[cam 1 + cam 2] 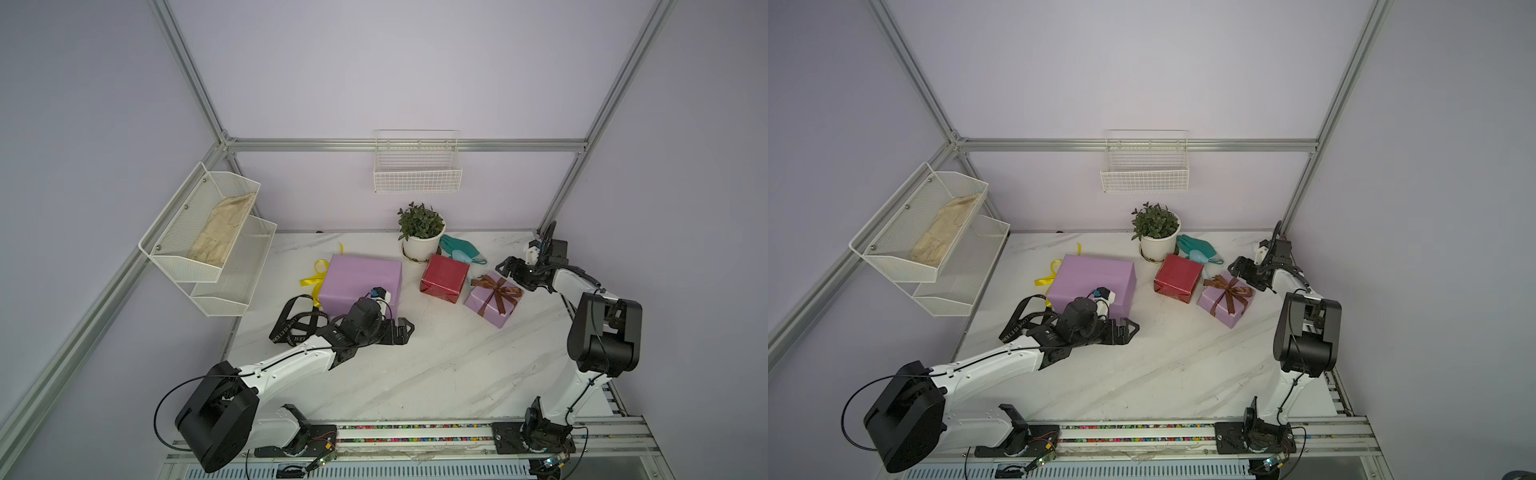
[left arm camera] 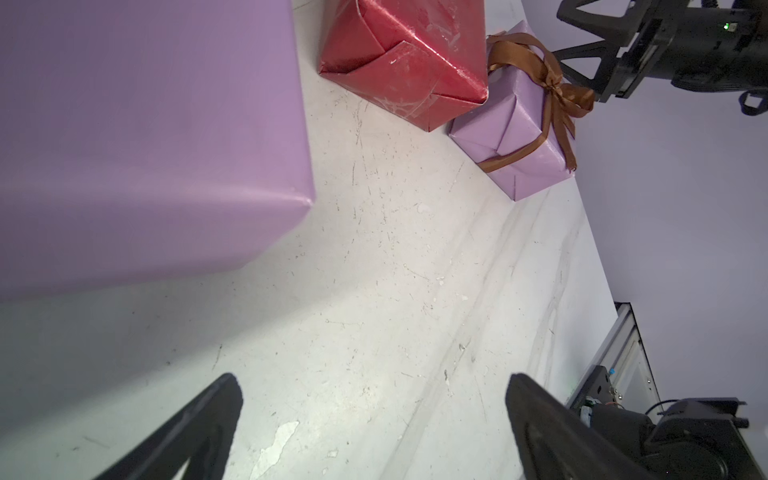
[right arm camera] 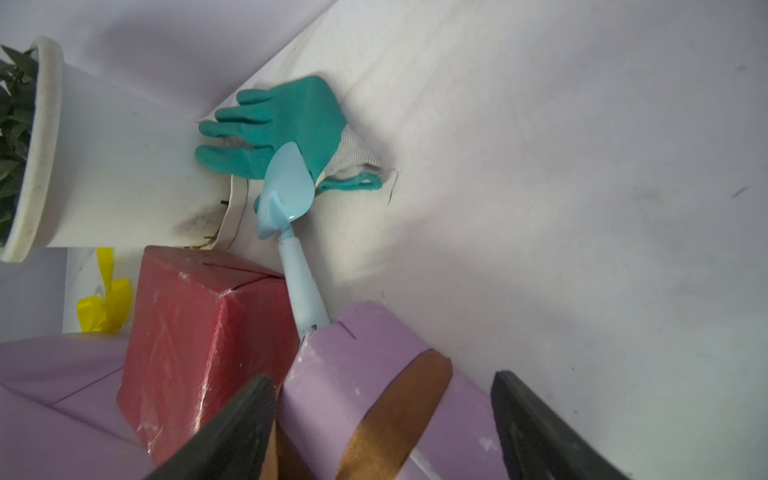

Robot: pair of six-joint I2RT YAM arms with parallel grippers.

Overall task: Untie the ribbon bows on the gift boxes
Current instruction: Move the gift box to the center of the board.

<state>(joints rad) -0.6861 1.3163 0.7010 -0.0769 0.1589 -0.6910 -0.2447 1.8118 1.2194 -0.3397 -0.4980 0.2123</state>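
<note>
The brown satin bow (image 1: 496, 291) was the only one still tied. It sat on top of the small lilac box (image 1: 482, 302) at the right of the marble table (image 1: 415, 374), its loops spread across the lid and its tails trailing toward the robot's side. The red box (image 1: 444, 277) just beside it carried no ribbon, and neither did the large lilac box (image 1: 361, 276). The yellow ribbon (image 1: 313, 279) lay loose at the large box's far left corner, and the black lettered ribbon (image 1: 291, 322) lay in slack loops on the table at its near left.

The right gripper (image 1: 504, 270) hovered just beside the small box's far right corner, jaws spread wide and holding nothing. In the right wrist view the flat brown band over the box edge lay between the two fingers, while the knot itself was outside that view. From this gripper the knot lay a little toward the robot and the table's middle, so a short reach inward to a tail end appeared to be the move called for. The left gripper (image 1: 405, 331), also fully spread and empty, hung over bare table in front of the large box, well apart from the bow. The right arm was plainly the nearer one.
</note>
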